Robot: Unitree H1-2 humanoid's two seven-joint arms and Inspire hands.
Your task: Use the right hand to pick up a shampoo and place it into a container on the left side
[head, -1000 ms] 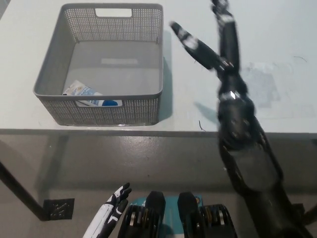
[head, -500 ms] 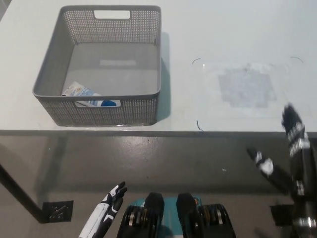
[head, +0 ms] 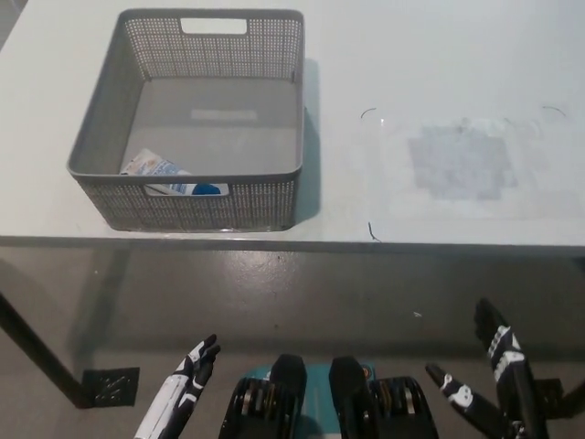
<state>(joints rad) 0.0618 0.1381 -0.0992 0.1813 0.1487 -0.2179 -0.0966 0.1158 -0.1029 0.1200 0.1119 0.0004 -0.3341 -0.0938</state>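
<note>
A white and blue shampoo tube [head: 167, 175] lies flat in the near left corner of the grey mesh basket [head: 279, 119], which stands on the left part of the white table. My black right hand [head: 489, 380] hangs low at the bottom right, below the table's front edge, open and holding nothing. My white left hand [head: 187, 380] rests at the bottom left, also below the table edge, fingers spread and open.
The white table [head: 439, 64] carries a faint grey square patch [head: 457, 165] with thin outline marks on its right half. Below the table's front edge [head: 320, 243] is grey floor, with a dark table leg [head: 27, 352] at the lower left.
My right arm has drawn back from over the table, near the basket, down past the front edge to the bottom right. The camera has shifted slightly.
</note>
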